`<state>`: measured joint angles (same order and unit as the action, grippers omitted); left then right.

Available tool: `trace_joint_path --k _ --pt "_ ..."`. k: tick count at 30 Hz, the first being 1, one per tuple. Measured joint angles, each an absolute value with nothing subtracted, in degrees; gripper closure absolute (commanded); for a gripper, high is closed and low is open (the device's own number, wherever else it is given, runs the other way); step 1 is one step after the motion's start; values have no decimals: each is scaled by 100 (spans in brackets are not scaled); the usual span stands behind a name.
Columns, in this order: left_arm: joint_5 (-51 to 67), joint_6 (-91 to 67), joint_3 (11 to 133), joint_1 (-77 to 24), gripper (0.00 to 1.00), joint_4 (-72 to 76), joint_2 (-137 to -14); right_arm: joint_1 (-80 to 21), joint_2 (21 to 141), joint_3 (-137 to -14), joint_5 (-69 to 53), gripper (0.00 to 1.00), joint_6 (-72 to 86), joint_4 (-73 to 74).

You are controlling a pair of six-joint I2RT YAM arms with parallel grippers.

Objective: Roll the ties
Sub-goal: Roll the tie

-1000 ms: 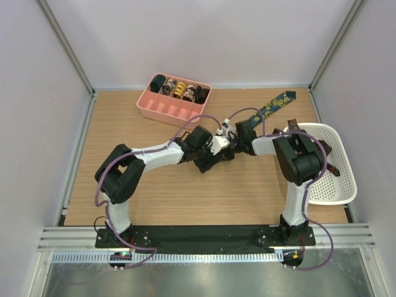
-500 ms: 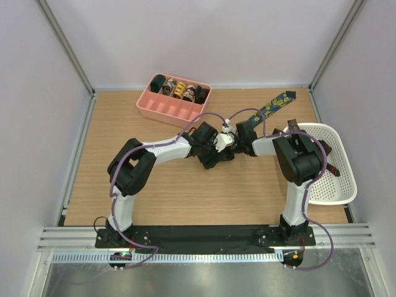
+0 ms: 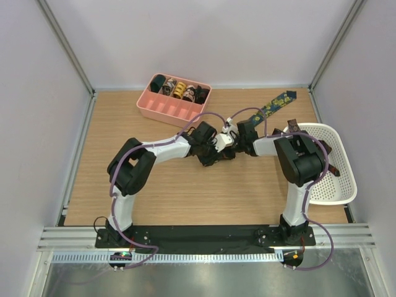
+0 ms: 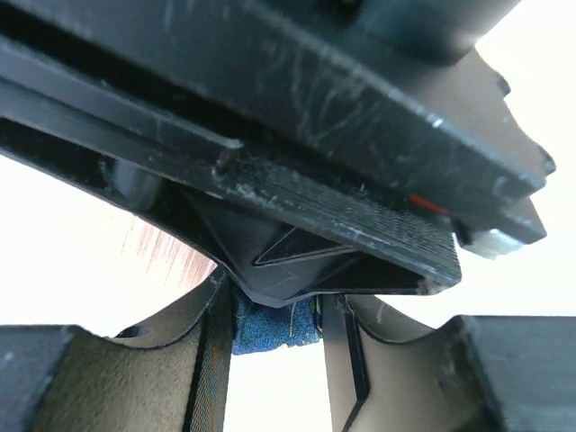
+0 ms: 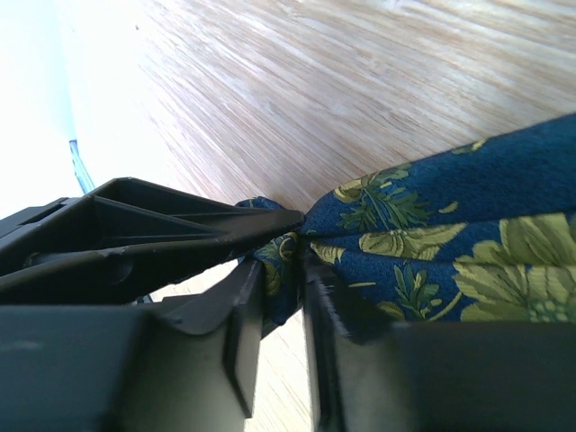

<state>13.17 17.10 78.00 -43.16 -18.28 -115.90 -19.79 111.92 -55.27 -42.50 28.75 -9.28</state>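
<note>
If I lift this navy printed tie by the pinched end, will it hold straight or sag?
Likely floppy: the navy tie bunches into folds where the right gripper pinches it. Probably light too, thin flat fabric, so its loose end on the table should trail along rather than resist.

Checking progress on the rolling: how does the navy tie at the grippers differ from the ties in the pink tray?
The navy tie lies stretched out on the table; the tray ties are small coils. The navy tie has one end pinched by the left gripper and right gripper; the tray ties sit untouched in the pink tray's far row. Shared: all are fabric ties.
</note>
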Motion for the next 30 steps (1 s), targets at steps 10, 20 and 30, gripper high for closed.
trace_joint_path --k 10,20,30 --pt "1330 1645 7679 -4298 73 -1680 -11533 -1962 10940 -5522 -3929 62 2882 -628" --pt "1315 1594 7682 -4298 73 -1717 -11533 -1684 10604 -5339 -3671 69 2864 -399" --pt "1144 1216 7701 -4300 71 -1796 -11511 -1629 9915 -5175 -3055 57 2845 -126"
